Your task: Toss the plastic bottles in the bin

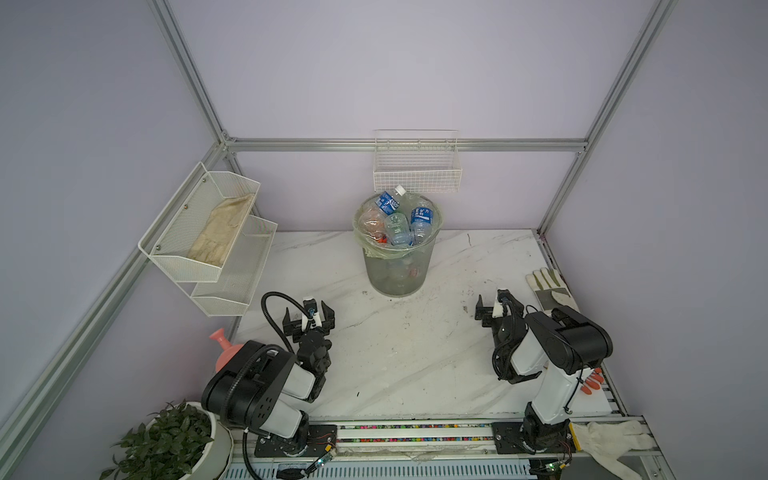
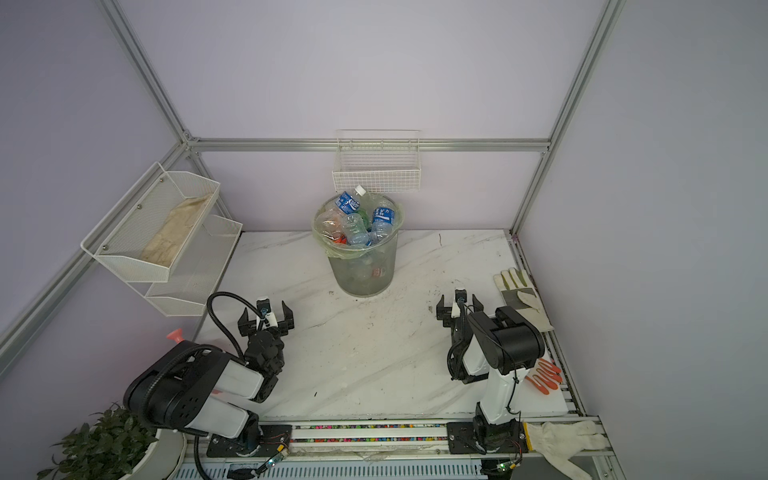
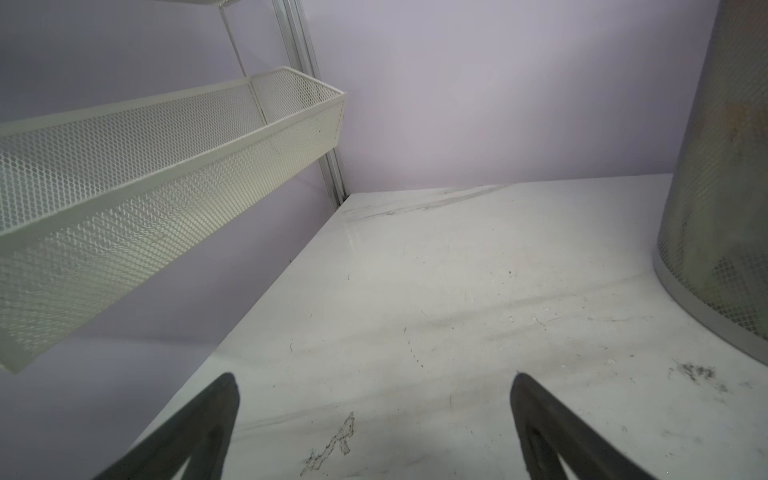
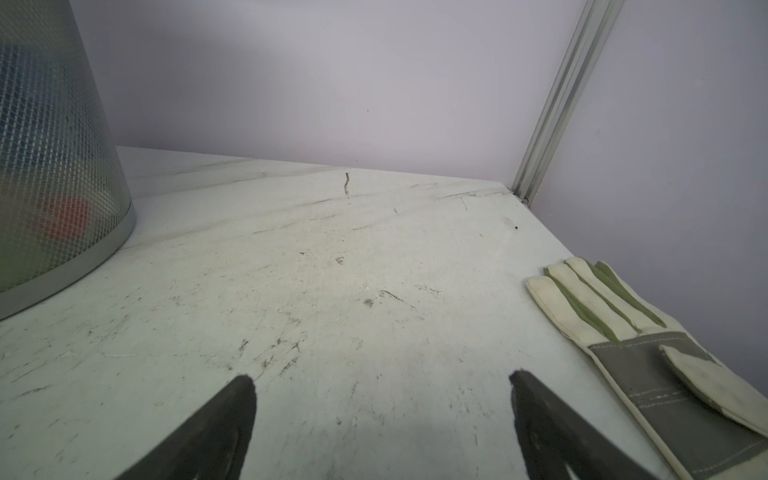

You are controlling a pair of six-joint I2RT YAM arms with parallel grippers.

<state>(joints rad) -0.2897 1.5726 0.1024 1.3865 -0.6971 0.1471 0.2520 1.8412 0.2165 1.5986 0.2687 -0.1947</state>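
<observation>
Bottles (image 1: pixel 420 222) in bin (image 1: pixel 395 276), beyond left hand (image 1: pixel 307 314)

Bin (image 1: pixel 395 272) with plastic bottles (image 1: pixel 398 227)
Round grey mesh, pale green liner, upright at far centre of table (image 1: pixel 415 365); clear bottles, blue and orange labels, heaped to rim, one white cap protruding.

Both top views look down from high up at the whole worktop (image 1: pixel 395 353). The wrist views sit low and close behind the left claw (image 3: pixel 374 376) and the right claw (image 4: pixel 380 374), facing the back wall (image 3: pixel 498 104). Both show a side of the bin (image 3: pixel 723 187).
</observation>
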